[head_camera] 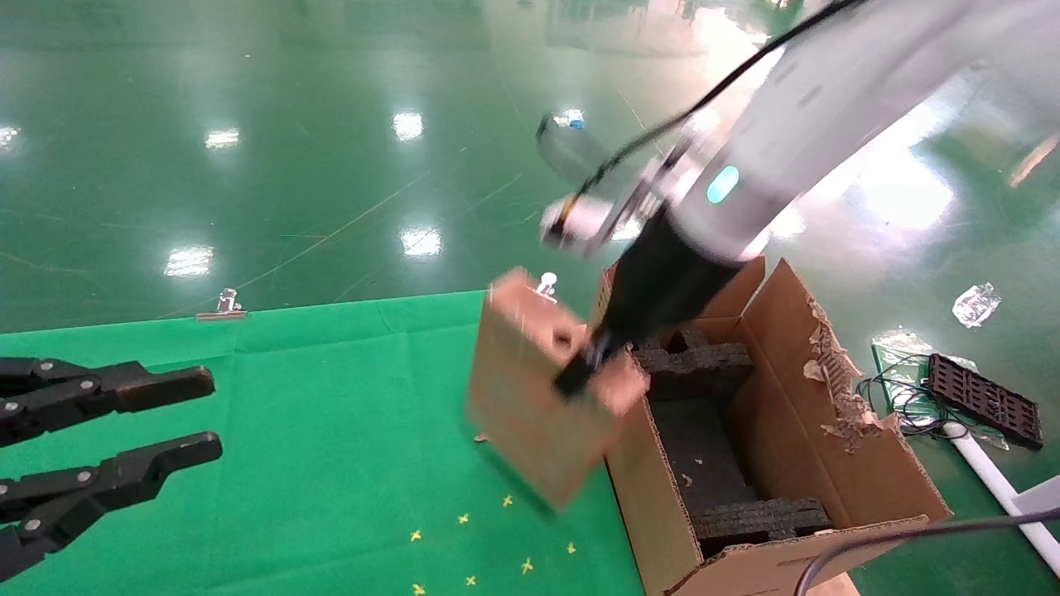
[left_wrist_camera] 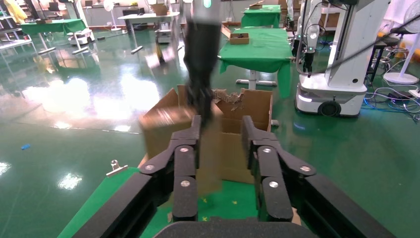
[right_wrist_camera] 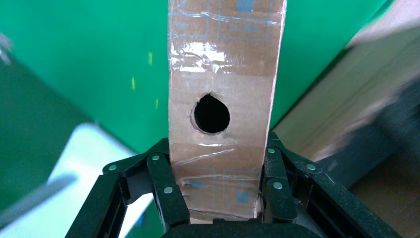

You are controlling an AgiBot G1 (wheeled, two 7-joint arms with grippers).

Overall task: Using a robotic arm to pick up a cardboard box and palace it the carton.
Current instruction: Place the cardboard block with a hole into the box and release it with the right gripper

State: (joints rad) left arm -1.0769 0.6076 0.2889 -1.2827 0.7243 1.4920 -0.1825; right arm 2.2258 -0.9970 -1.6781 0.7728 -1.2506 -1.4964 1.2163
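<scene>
Green cloth table (head_camera: 331, 397), right gripper (right_wrist_camera: 218, 186) clamping cardboard box (head_camera: 538, 389) beside carton (head_camera: 828, 463), left gripper (head_camera: 166, 422) open.

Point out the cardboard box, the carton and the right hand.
cardboard box (head_camera: 522, 389), head view, its broad face.
carton (head_camera: 853, 480), head view, its right wall.
right hand (right_wrist_camera: 218, 191), right wrist view, between its fingertips.

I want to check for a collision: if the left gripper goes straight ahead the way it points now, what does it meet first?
Probably the cardboard box that the right gripper holds in the air, with the carton behind it. The left gripper is open; depth is unclear.
</scene>
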